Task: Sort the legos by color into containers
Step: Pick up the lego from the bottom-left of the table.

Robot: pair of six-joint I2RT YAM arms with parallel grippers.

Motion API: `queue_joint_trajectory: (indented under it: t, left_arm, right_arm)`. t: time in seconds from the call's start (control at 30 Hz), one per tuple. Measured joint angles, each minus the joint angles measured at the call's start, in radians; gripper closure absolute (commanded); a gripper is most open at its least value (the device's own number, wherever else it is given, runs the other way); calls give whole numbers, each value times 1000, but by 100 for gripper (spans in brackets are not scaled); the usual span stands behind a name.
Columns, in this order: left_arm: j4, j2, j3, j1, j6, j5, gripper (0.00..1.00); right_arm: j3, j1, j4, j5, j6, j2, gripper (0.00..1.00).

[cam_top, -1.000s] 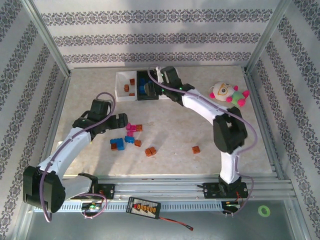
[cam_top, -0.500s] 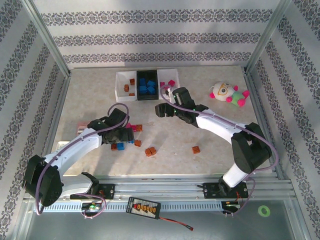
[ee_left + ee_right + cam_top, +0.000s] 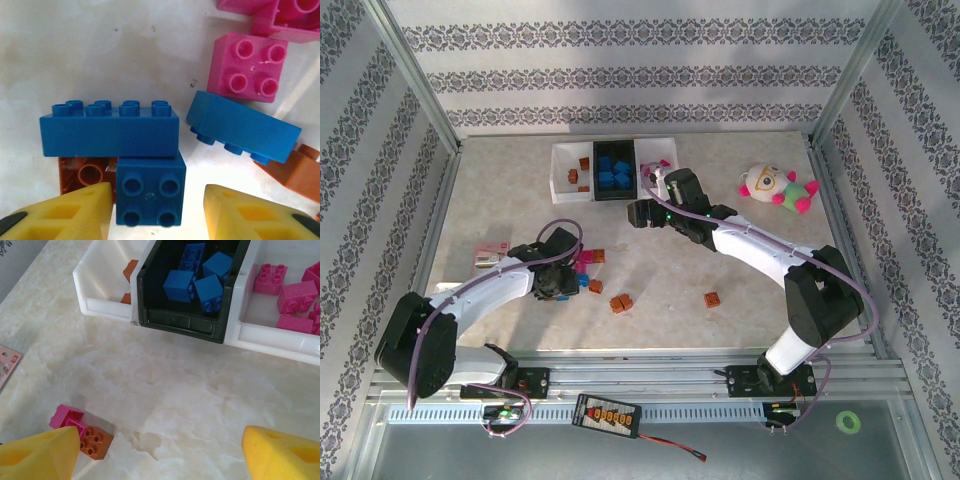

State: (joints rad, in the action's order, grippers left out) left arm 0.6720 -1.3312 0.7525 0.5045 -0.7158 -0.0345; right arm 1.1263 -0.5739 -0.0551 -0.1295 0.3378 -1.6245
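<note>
- The left gripper (image 3: 157, 212) hangs low over a cluster of legos (image 3: 584, 266) on the marbled table (image 3: 740, 250). Its yellow fingers (image 3: 75, 212) are spread to either side of a small blue brick (image 3: 150, 192). A gap shows on the brick's right side. The left finger seems to sit just against it, though the close view leaves that unsure.
- Just past that brick lies a long blue brick (image 3: 110, 135) on its side, studs pointing away, with an orange-brown brick (image 3: 82, 172) showing beneath its near edge. A tilted blue brick (image 3: 245, 127) leans beside it, just below a pink brick (image 3: 250, 67).
- The right gripper (image 3: 157, 447) hovers over bare table in front of the containers, its jaws wide apart and holding nothing.
- The three containers stand touching in a row at the far side of the table.
- The left white bin (image 3: 100, 282) holds orange-brown pieces (image 3: 131, 270).
- The black middle bin (image 3: 180, 322) holds blue pieces (image 3: 200, 275).
- The right white bin (image 3: 270, 337) holds pink pieces (image 3: 292, 295).
- Four loose orange-brown legos lie on the near half of the table, one (image 3: 620, 302) close to the cluster, two touching each other, and the other (image 3: 712, 298) further right.
- A plush toy (image 3: 775, 187) sits at the far right, and a red-and-white packet (image 3: 492, 256) lies at the left edge beside the left arm.
</note>
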Motion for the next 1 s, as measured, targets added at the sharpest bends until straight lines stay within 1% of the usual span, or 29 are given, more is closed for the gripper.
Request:
queue_joint_trajectory:
  t: [0.17, 0.5, 0.7, 0.9, 1.0]
  left_arm:
    - [-16, -39, 0, 0, 4, 4, 57]
    - [-39, -52, 0, 0, 5, 15, 60]
    - [-47, -78, 9, 0, 8, 7, 70]
    - [-43, -76, 51, 0, 24, -2, 73]
    - [-43, -66, 110, 0, 50, -16, 74]
  right_arm:
    - [0, 0, -1, 0, 1, 0, 15]
    - [0, 0, -1, 0, 1, 0, 15]
    - [0, 0, -1, 0, 1, 3, 15]
    - [-5, 0, -13, 2, 1, 56, 15]
    - [-9, 3, -16, 8, 1, 100, 15]
